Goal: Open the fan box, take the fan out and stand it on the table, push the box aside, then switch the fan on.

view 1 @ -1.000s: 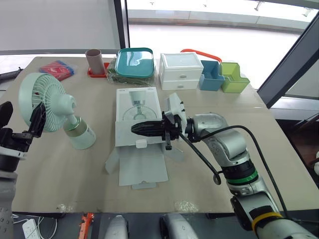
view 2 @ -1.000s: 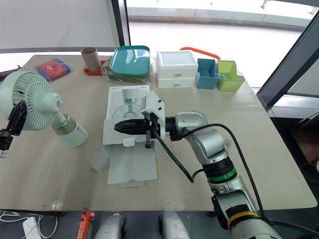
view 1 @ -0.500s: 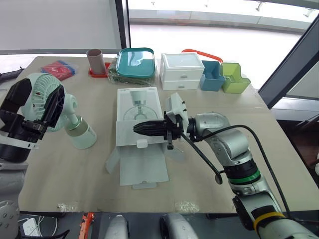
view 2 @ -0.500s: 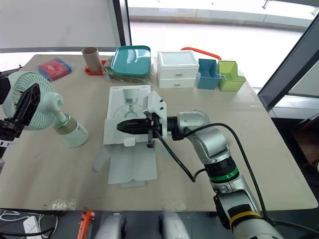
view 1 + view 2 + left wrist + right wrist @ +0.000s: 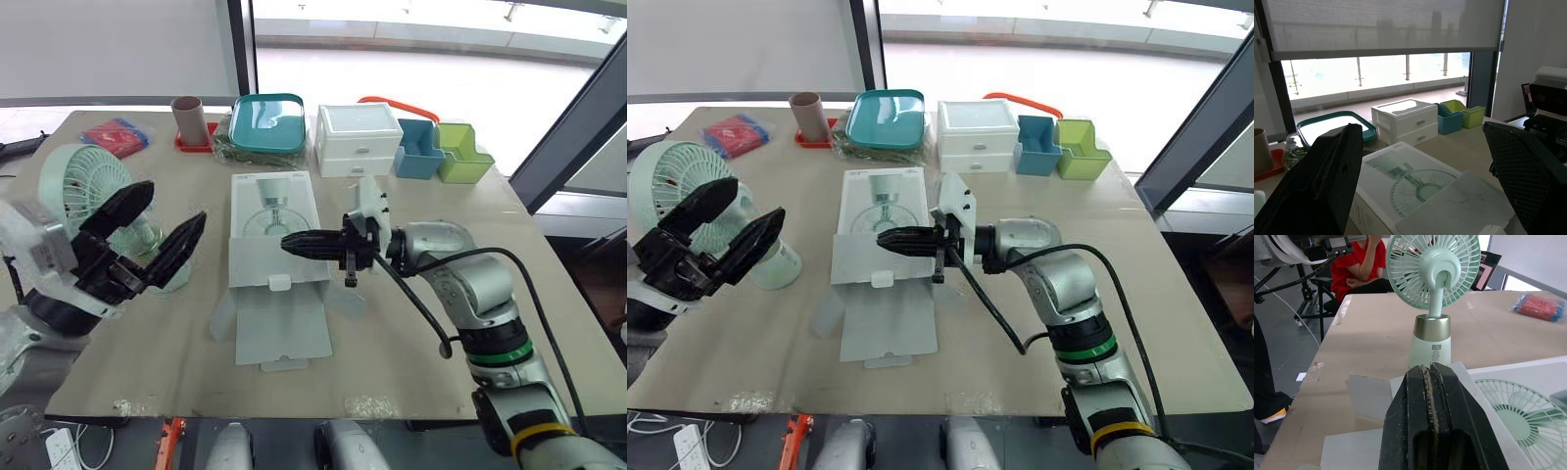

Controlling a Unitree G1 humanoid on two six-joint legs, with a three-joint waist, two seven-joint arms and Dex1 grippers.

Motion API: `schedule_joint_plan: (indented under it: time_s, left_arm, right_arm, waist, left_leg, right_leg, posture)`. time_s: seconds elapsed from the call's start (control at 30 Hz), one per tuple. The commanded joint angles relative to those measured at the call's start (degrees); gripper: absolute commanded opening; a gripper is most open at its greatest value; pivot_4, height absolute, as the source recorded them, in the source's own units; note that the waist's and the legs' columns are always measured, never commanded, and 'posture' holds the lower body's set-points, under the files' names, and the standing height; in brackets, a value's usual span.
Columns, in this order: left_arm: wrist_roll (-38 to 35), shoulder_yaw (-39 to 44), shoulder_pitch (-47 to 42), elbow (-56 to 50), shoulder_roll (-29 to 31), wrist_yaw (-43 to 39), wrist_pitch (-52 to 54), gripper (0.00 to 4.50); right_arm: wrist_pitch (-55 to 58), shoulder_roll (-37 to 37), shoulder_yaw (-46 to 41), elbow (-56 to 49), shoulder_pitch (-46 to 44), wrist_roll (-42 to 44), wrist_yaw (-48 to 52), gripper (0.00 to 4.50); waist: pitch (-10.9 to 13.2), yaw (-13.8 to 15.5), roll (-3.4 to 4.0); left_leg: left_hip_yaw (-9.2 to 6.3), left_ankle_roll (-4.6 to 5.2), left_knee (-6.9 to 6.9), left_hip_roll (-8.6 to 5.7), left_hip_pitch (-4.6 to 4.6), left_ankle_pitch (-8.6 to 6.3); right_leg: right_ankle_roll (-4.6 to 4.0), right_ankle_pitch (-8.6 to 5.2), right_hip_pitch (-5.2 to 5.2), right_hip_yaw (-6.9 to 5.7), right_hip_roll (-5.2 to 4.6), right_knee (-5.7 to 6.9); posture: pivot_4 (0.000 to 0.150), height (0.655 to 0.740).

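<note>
Okay, mint-green plastic desk fan (image 5: 1432,269) stands upright on the beige table (image 5: 392,362), left of the white cardboard fan box (image 5: 266,220). The box lies flat mid-table, its front flap folded out toward the robot. Left tool (image 5: 174,202) is spread wide and holding nothing, just in front of the fan's base. Right tool (image 5: 289,242) has its fingers pressed together, empty, over the box's right edge; contact unclear.
</note>
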Motion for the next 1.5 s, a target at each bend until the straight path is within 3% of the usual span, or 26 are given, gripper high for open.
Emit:
schedule_joint_plan:
  time_s: [0.03,0.37,0.57,0.67,0.8,0.97,1.17,1.5]
  left_arm:
    - [1.9,-3.0,-0.6,0.1,0.4,-2.4,-0.7,4.35]
    - [8.5,-11.9,-4.0,7.2,0.5,-3.0,2.6,4.35]
    - [7.4,-13.4,-6.1,10.3,0.8,-4.7,6.1,4.35]
    - [6.2,-13.0,-8.6,11.6,1.1,-6.1,7.1,4.50]
    - [8.8,-14.8,-11.1,12.2,1.7,-8.1,6.8,4.50]
    - [8.2,-16.2,-12.3,12.5,1.2,-10.5,7.1,4.50]
    - [8.0,-17.0,-13.1,11.9,0.7,-14.2,6.2,4.50]
    - [10.5,-15.2,-8.3,7.8,2.0,-13.7,6.4,4.50]
  right_arm:
    - [1.0,-1.7,-3.6,-3.7,0.2,1.4,-2.1,0.00]
    - [5.1,-4.7,-8.4,-8.6,3.3,2.2,-9.2,0.00]
    - [7.1,-6.5,-10.9,-12.7,7.2,3.9,-11.9,0.00]
    - [7.8,-7.0,-11.7,-14.9,8.9,5.2,-12.7,0.92]
    - [8.7,-7.6,-12.6,-17.3,10.8,6.4,-14.4,2.93]
    - [9.3,-8.6,-13.8,-19.9,12.7,7.8,-15.6,4.44]
    - [9.4,-10.2,-13.4,-21.4,14.3,7.6,-17.1,4.44]
    - [8.6,-11.9,-12.4,-21.8,15.8,9.0,-15.3,4.44]
  waist:
    - [0.0,0.0,0.02]
    - [0.0,0.0,0.04]
    - [0.0,0.1,0.04]
    - [0.0,0.1,0.04]
    - [0.0,0.1,0.04]
    - [0.0,0.1,0.04]
    - [0.0,0.1,0.04]
    - [0.0,0.1,0.04]
  left_leg:
    - [0.00,0.00,0.00,-0.01,0.00,0.00]
    - [0.01,0.00,0.00,-0.02,0.00,0.00]
    - [0.01,0.00,0.00,-0.07,-0.03,0.00]
    - [-0.01,0.00,0.00,-0.07,-0.02,0.00]
    - [-0.01,0.01,0.00,-0.06,-0.03,0.00]
    - [-0.01,0.01,0.00,-0.09,-0.04,0.00]
    - [0.01,0.01,0.01,-0.09,-0.03,0.00]
    - [0.00,0.01,0.02,-0.10,-0.03,0.00]
  right_leg:
    - [0.00,0.00,0.00,0.00,0.00,0.00]
    - [0.02,-0.01,-0.01,0.05,0.02,0.00]
    - [0.06,-0.04,0.00,0.04,-0.03,-0.02]
    - [0.06,-0.03,0.00,0.05,-0.02,-0.01]
    - [0.06,-0.03,0.01,0.04,0.00,-0.01]
    - [0.09,-0.05,0.01,0.05,-0.03,-0.02]
    - [0.09,-0.05,0.01,0.07,-0.02,-0.02]
    - [0.11,-0.06,0.02,0.07,-0.03,-0.02]
  posture:
    - [0.150,0.7400]
    - [0.150,0.7400]
    - [0.150,0.7400]
    - [0.150,0.7400]
    - [0.150,0.7400]
    - [0.150,0.7400]
    - [0.150,0.7400]
    - [0.150,0.7400]
